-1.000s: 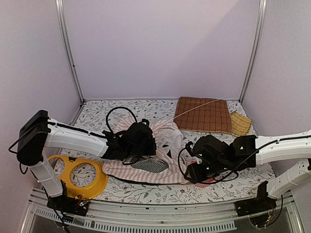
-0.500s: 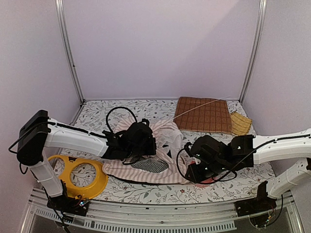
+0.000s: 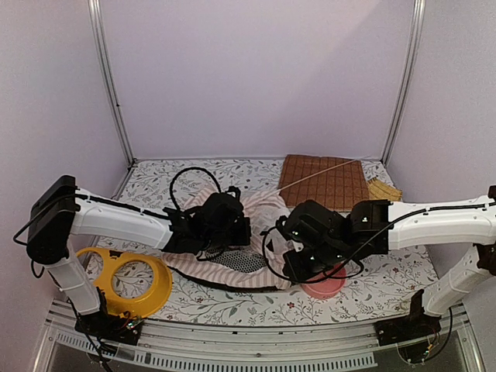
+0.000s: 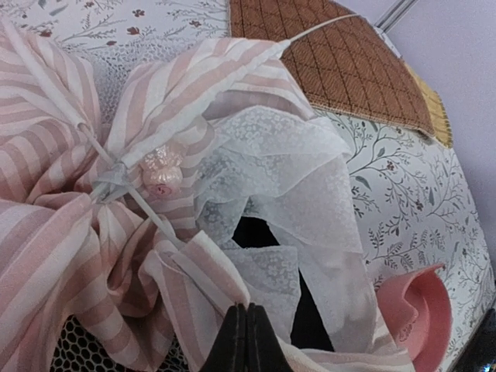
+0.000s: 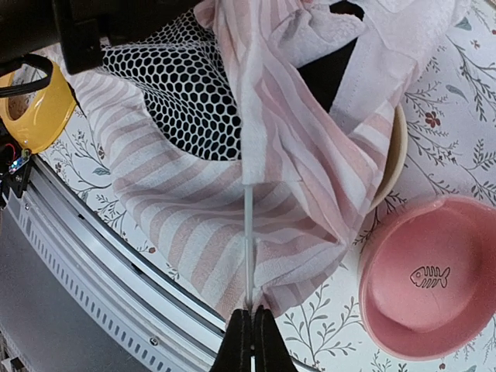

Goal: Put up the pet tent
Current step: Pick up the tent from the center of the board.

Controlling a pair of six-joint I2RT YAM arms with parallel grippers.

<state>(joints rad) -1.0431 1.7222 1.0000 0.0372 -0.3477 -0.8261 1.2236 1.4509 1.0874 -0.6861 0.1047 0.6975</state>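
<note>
The pet tent (image 3: 225,273) lies collapsed mid-table, a heap of pink-and-white stripes with white mesh; the left wrist view shows its gathered top (image 4: 178,101). One thin clear pole (image 3: 318,175) sticks out over the brown mat. My left gripper (image 4: 246,311) sits at the tent's middle, shut on a fold of striped fabric. At the tent's near right corner (image 5: 194,209) is my right gripper (image 5: 250,316), also (image 3: 289,270), shut on another clear pole (image 5: 248,232) where it leaves the fabric.
A pink bowl (image 3: 325,284) (image 5: 422,279) lies just right of the right gripper. A cream bowl's rim (image 5: 394,163) peeks from under the tent. A brown quilted mat (image 3: 322,183) lies at the back right, a yellow ring (image 3: 124,279) at the front left, and the table's front rail (image 5: 101,263) is close.
My right arm has moved left over the tent's near right corner and its jaws have closed on the pole, baring the pink bowl. The left arm has stayed in place.
</note>
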